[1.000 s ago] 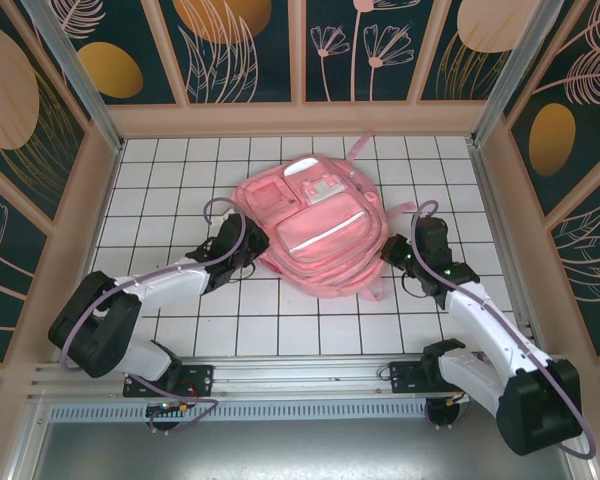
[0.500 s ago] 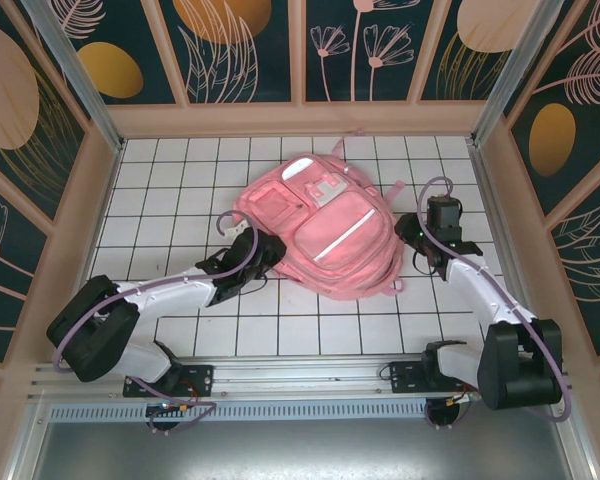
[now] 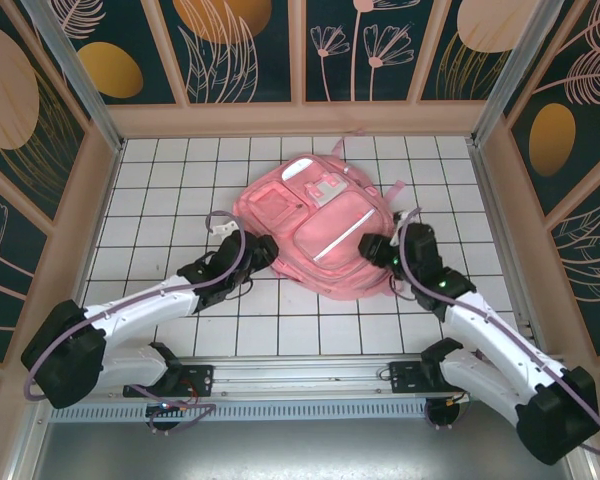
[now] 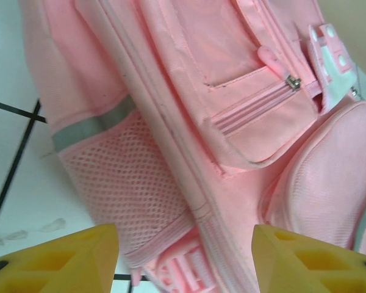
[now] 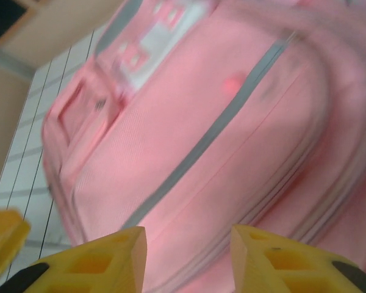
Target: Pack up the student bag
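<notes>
Pink student bag (image 3: 320, 235) fabric lies straight ahead of both sets of fingers. The left fingers (image 4: 61, 256) stand well apart with nothing clamped between them. Beyond their gap are the bag's mesh side pocket (image 4: 128, 183), a grey stripe (image 4: 91, 125) above it and a zipped front pocket with a metal zip pull (image 4: 293, 81). The right fingers (image 5: 104, 256) are also parted and hold nothing. They point at the bag's broad front panel, where a pale reflective stripe (image 5: 232, 116) runs diagonally; this view is blurred.

From above, the left fingers are at the bag's near-left edge and the right fingers at its near-right side. Whether either touches the fabric cannot be told. The left arm (image 3: 150, 300) reaches in low from the near left, and the right arm (image 3: 480, 330) from the near right.

The bag lies flat, pockets up and turned at a slant, in the middle of the white tiled surface (image 3: 180, 170) towards its far side. One pink strap (image 3: 358, 138) trails past its far end. Dark floral wall panels (image 3: 250, 40) enclose the surface.
</notes>
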{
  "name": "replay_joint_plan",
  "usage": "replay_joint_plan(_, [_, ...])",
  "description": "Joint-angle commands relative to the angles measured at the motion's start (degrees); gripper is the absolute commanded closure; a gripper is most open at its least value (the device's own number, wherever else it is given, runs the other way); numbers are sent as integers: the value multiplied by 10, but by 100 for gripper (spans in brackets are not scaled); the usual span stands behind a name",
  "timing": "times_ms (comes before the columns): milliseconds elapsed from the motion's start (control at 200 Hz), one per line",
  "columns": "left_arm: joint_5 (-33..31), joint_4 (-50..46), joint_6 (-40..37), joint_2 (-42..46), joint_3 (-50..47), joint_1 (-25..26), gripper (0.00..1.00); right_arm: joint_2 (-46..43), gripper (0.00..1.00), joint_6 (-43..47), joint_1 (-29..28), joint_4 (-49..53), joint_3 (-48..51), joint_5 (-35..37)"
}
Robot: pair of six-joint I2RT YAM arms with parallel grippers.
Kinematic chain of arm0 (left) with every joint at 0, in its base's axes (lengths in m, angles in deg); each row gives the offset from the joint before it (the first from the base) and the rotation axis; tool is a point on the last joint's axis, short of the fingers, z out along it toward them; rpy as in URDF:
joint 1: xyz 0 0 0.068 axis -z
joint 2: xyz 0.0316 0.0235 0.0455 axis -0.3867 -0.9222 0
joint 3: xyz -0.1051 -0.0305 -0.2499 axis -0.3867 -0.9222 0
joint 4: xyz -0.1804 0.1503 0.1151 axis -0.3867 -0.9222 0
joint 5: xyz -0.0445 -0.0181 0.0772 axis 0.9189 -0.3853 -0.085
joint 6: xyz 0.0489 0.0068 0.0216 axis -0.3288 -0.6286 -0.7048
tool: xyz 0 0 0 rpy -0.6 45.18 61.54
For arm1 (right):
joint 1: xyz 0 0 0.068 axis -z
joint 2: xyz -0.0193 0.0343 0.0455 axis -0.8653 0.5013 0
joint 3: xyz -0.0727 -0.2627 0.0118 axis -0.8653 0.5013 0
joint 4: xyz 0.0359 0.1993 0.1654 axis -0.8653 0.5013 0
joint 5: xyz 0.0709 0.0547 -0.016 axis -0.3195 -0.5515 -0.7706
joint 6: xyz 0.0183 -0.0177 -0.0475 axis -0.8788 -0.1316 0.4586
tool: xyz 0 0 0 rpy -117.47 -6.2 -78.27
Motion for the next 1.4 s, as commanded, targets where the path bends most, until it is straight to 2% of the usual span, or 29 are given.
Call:
replay_joint_plan(0, [-15,-29,-52,12,-26,-6,41,-6,62,-39,-91,-23,21,67])
replay_joint_plan(175, [25,-4,-63,22,-53,-58,41,56,63,-61,-260,-64,17,201])
replay_joint_plan(250, [34,10,-67,24,-61,-77,42,103,65,-52,-310,-92,7,238])
replay_joint_plan(335, [44,23,-70,26,-69,-83,45,167,65,-46,-340,-93,-23,270])
replay_joint_plan(475, [92,88,-73,44,-123,-83,48,235,66,-55,-331,-68,-68,292])
replay_joint_plan(631, [115,173,-77,77,-205,-79,50,253,65,-48,-293,-73,-83,256])
replay_joint_plan(751, [70,201,-93,90,-241,-43,52,251,65,-44,-263,-79,-85,225])
replay_joint_plan(806, [40,214,-103,89,-247,-13,61,247,65,-42,-255,-80,-86,217])
replay_joint_plan(851, [18,238,-107,84,-256,6,62,244,64,-41,-249,-81,-87,212])
replay_joint_plan(1106, [-15,378,-142,-32,-250,61,58,234,63,-38,-228,-83,-96,182])
replay_joint_plan(1211, [-41,406,-156,-84,-230,87,57,236,63,-39,-227,-82,-100,176])
replay_joint_plan(1396, [-58,461,-157,-140,-217,103,58,235,63,-46,-225,-87,-94,167])
